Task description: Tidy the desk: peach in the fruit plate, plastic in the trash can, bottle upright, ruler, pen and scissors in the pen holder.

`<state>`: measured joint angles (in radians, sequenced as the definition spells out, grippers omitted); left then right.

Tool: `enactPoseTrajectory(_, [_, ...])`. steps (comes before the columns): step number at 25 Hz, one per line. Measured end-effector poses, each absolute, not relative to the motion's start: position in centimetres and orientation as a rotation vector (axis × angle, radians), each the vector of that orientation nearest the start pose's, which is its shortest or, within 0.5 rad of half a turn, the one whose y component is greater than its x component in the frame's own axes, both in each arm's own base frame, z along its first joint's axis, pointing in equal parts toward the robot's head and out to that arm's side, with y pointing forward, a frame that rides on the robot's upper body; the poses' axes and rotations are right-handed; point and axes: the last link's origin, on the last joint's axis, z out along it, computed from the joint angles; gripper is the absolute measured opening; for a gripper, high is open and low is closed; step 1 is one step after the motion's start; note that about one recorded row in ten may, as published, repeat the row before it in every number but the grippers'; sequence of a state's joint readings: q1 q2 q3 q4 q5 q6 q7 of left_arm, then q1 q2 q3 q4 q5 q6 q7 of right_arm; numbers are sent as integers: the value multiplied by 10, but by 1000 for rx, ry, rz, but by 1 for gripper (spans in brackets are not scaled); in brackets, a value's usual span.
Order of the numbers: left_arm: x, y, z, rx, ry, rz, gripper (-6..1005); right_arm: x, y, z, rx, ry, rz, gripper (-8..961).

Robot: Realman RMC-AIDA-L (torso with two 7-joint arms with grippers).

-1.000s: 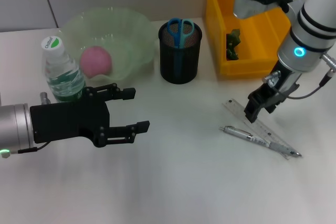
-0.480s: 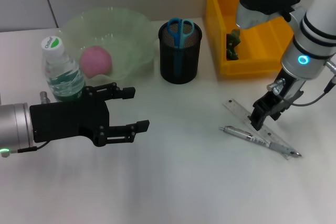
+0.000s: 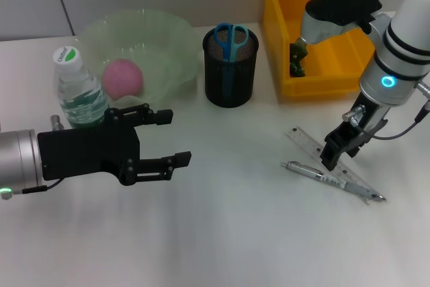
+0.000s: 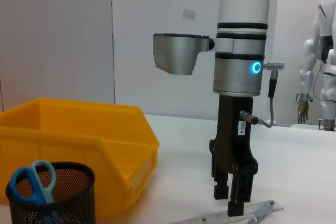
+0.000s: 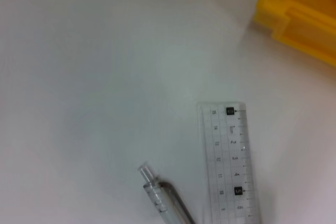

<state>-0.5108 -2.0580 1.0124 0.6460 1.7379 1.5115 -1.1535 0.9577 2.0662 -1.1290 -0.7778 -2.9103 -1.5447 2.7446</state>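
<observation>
We see the right hand (image 3: 332,157) poised directly over the ruler (image 3: 329,163), whose long axis runs diagonally away from the holder (image 3: 230,66); the pen (image 3: 322,178) lies partly across it. Its fingers stand slightly apart, holding nothing. The left hand (image 3: 171,139), farther off, hangs open beside the bottle (image 3: 77,89).

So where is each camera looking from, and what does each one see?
Head view: sits on the robot's head, looking forward and down at the desk; shows the left gripper by the bottle, and the right gripper over the ruler.
Left wrist view: sits on the left arm, looking across the desk at the right gripper; its own fingers do not show.
Right wrist view: sits on the right arm, looking straight down at the ruler and pen; no robot parts show.
All three views share the ruler.
</observation>
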Motion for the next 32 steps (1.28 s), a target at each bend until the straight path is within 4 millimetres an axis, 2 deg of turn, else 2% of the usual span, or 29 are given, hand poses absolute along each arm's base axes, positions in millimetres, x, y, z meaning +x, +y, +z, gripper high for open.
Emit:
enactPoseTrajectory(25, [-231, 328, -20, -2827, -201, -739, 762, 209, 394, -11, -2324, 1337, -828, 514])
enactPoseTrajectory(32, [-231, 329, -19, -2825, -196, -736, 762, 201, 389, -1, -2337, 1377, -851, 516])
